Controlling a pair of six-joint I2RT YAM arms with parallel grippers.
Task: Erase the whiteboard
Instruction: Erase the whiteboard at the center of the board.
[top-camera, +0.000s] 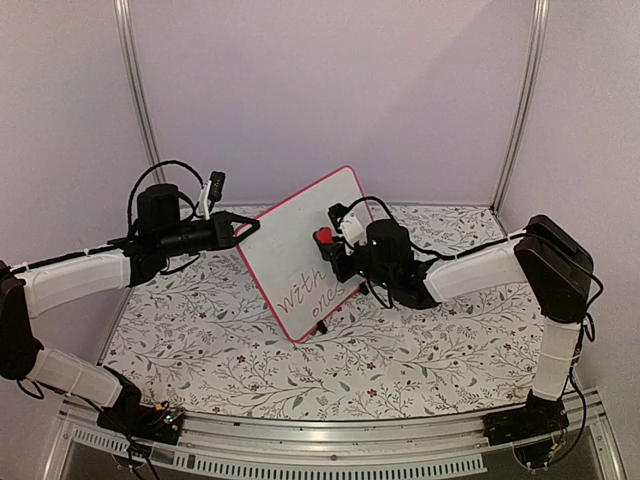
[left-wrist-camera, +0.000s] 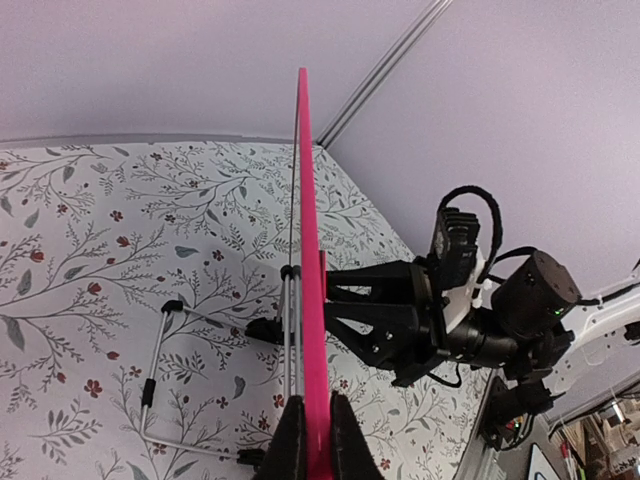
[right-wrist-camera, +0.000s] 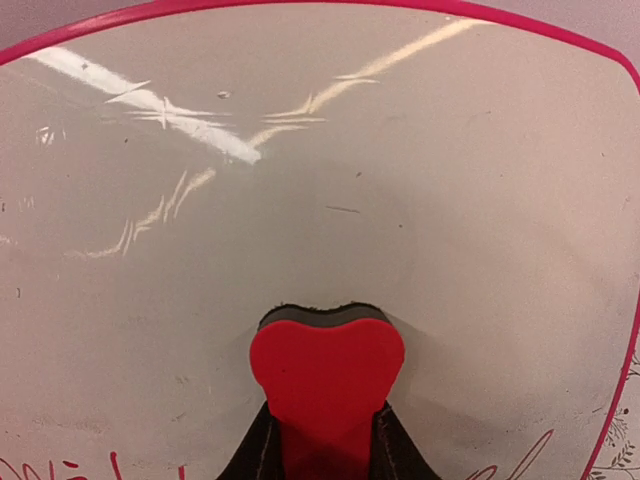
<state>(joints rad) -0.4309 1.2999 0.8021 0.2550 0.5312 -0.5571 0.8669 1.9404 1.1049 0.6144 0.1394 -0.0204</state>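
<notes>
The whiteboard (top-camera: 295, 245) has a thin pink-red frame and stands tilted on the table, with handwritten dark-red words (top-camera: 305, 295) on its lower part. My left gripper (top-camera: 243, 230) is shut on its left edge; in the left wrist view the frame (left-wrist-camera: 307, 230) runs edge-on out of the closed left gripper (left-wrist-camera: 313, 415). My right gripper (top-camera: 335, 243) is shut on a red eraser (top-camera: 324, 238) that presses against the board's face. In the right wrist view the heart-shaped eraser (right-wrist-camera: 327, 360) sits in my right gripper (right-wrist-camera: 325, 420), its dark pad against the whiteboard (right-wrist-camera: 320, 150).
A floral cloth covers the table (top-camera: 400, 350). A thin wire stand (left-wrist-camera: 155, 375) with small black feet props the board from behind. Metal posts (top-camera: 137, 100) and plain walls close off the back and sides.
</notes>
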